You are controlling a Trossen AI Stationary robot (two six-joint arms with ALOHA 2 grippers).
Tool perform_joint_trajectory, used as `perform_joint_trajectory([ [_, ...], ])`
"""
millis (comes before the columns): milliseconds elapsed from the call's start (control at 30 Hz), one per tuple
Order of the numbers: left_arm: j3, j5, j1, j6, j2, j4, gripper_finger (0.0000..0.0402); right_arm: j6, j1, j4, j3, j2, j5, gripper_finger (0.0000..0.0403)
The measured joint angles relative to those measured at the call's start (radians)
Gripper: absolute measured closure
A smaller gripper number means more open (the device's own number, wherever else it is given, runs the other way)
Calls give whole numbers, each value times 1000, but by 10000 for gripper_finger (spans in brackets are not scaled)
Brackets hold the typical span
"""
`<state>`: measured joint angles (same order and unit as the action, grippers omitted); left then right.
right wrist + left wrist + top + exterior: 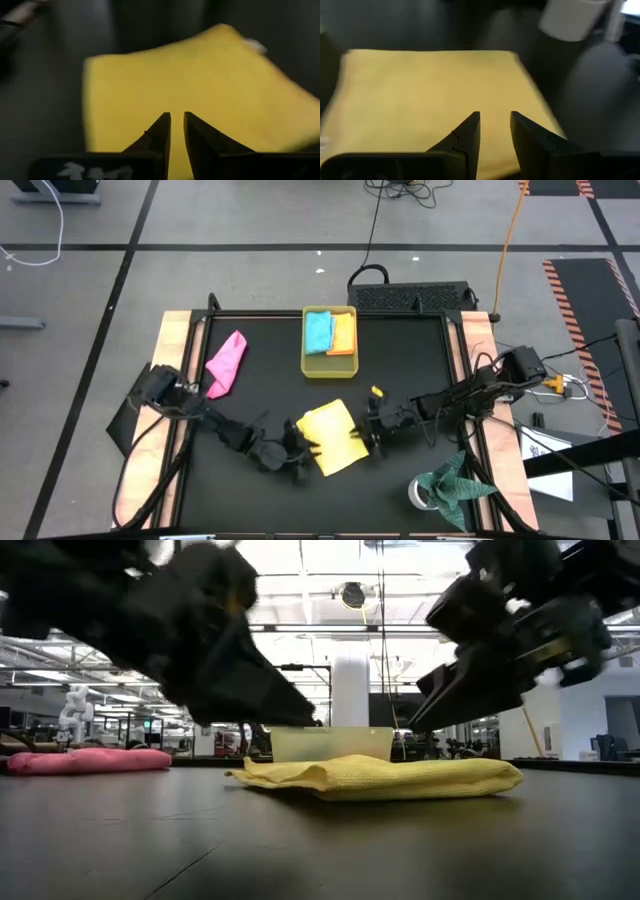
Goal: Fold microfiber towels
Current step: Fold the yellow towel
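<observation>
Centrally, low in the high view: the yellow towel (333, 438) lies flat on the black table (400, 350), already doubled over, long axis running upper left to lower right.

Left gripper (296, 457) sits at the towel's lower-left edge, right gripper (371, 430) at its right edge. Both are about equally near, one on each side, tips aimed inward over the cloth.

Left wrist view: fingers (465, 140) part-open with a clear gap, hovering over yellow cloth, nothing pinched between them.

Right wrist view: fingers (159, 135) nearly together, only a slit between them. Nothing visible in it.

Low view: both grippers ride above the towel, not touching it as far as I can tell.

Elsewhere: pink towel (226, 363) upper left. Blue towel (319, 331) and orange towel (343, 334) lie in the yellow tray (326, 367).
</observation>
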<state>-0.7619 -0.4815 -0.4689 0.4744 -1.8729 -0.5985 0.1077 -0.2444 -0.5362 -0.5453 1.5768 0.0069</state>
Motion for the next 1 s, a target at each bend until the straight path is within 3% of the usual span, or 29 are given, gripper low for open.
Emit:
perform_joint_trajectory([
  [300,1,10,101,-21,9,110,293,-69,-125,-131,-1,8,-9,358],
  [500,1,-39,93,-107,65,181,293,-119,-200,-113,-57,19,-2,320],
  [633,0,-55,127,-108,79,251,293,-94,-209,-32,-108,68,38,290],
  [800,2,67,171,-35,57,367,293,-60,-162,72,-122,139,46,276],
  [900,0,87,146,37,59,405,293,-69,-131,164,-123,133,70,276],
  [1000,1,110,84,126,73,399,293,-70,-106,296,-123,81,177,276],
])
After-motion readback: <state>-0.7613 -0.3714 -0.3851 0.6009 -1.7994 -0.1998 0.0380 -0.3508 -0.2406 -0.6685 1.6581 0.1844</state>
